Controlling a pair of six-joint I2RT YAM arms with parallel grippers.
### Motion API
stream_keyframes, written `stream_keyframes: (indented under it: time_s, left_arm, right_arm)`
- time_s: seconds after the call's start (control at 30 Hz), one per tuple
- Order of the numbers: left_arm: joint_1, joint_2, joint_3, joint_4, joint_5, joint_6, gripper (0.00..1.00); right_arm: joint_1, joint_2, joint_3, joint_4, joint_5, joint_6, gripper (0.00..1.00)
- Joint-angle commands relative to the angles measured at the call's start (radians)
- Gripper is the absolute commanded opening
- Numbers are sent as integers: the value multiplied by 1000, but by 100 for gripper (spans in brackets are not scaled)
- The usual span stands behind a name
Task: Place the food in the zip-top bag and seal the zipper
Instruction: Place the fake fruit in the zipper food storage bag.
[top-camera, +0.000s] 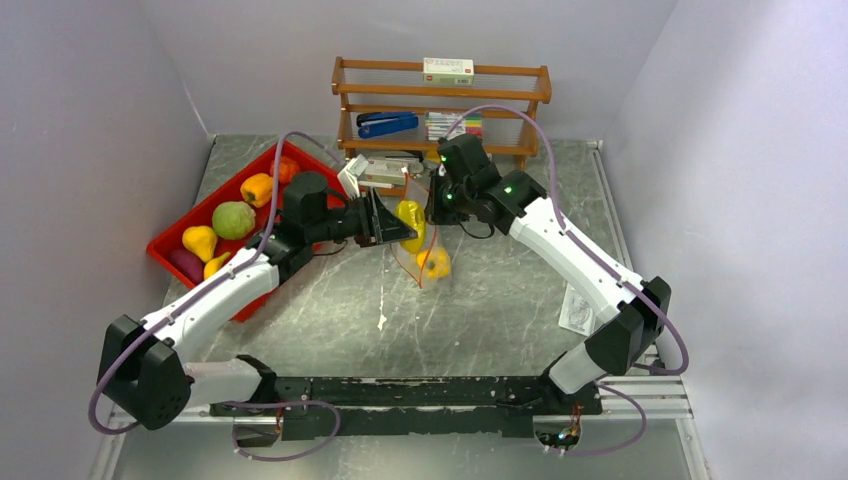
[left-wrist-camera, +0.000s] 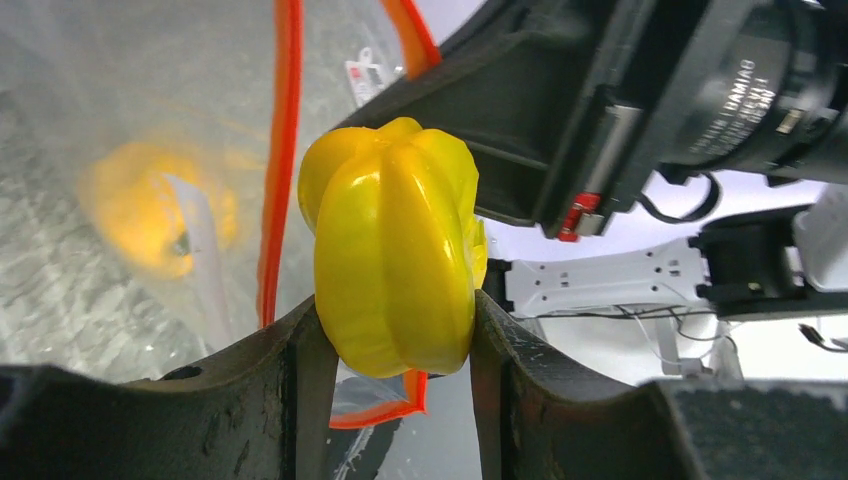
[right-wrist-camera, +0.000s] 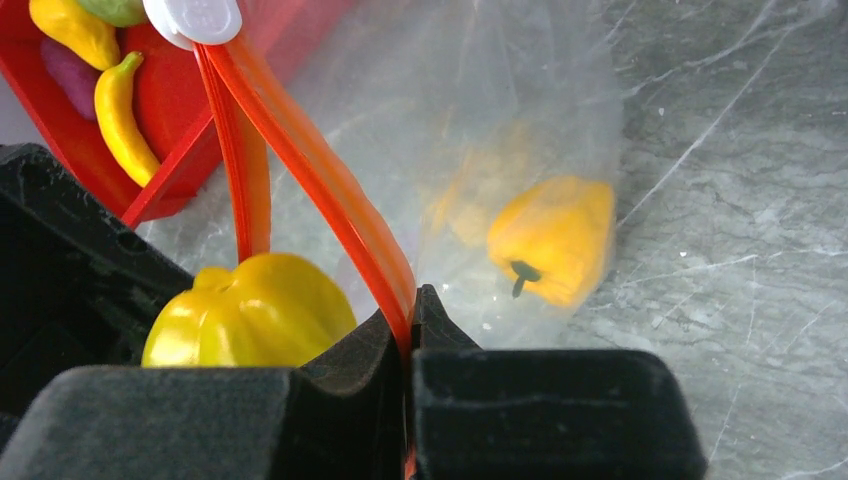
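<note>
My left gripper (top-camera: 395, 228) (left-wrist-camera: 395, 305) is shut on a yellow pepper (top-camera: 410, 218) (left-wrist-camera: 395, 250) (right-wrist-camera: 250, 310), holding it at the open mouth of the zip-top bag (top-camera: 425, 255) (right-wrist-camera: 500, 100). The right gripper (top-camera: 437, 205) (right-wrist-camera: 410, 310) is shut on the bag's red-orange zipper (left-wrist-camera: 280, 150) (right-wrist-camera: 330, 200) and holds the bag hanging above the table. A white slider (right-wrist-camera: 195, 18) sits at the zipper's far end. An orange-yellow pepper (top-camera: 435, 263) (right-wrist-camera: 555, 235) lies inside the bag. More food sits in the red tray (top-camera: 170, 250): a green fruit (top-camera: 232, 219), an orange pepper (top-camera: 257, 188), a pear (top-camera: 199, 241) and a banana (right-wrist-camera: 115, 100).
A wooden shelf (top-camera: 440, 100) stands at the back with a blue stapler (top-camera: 388, 123) and a small box on top. A slip of paper (top-camera: 580, 308) lies on the table at the right. Grey walls close in on both sides.
</note>
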Motion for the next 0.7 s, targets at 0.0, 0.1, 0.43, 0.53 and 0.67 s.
stream_keyframes:
  time_s: [0.0,0.1,0.43,0.53,0.67]
  left_arm:
    - [-9,8,63,-132,-92,90,44]
    - [-11,-1,68,-153,-125,99,47]
    - [-17,2,108,-230,-182,141,57]
    - [-16,-5,106,-216,-171,134,59]
    - [-16,-25,115,-223,-190,137,61]
  right_arm:
    - [4,-19,6,21,-9,4,0]
    - [5,-21,6,22,-9,4,0]
    - [7,-29,-5,25,-8,8,0]
    - [7,-30,-9,26,-7,8,0]
    - [7,-27,-9,19,4,6,0]
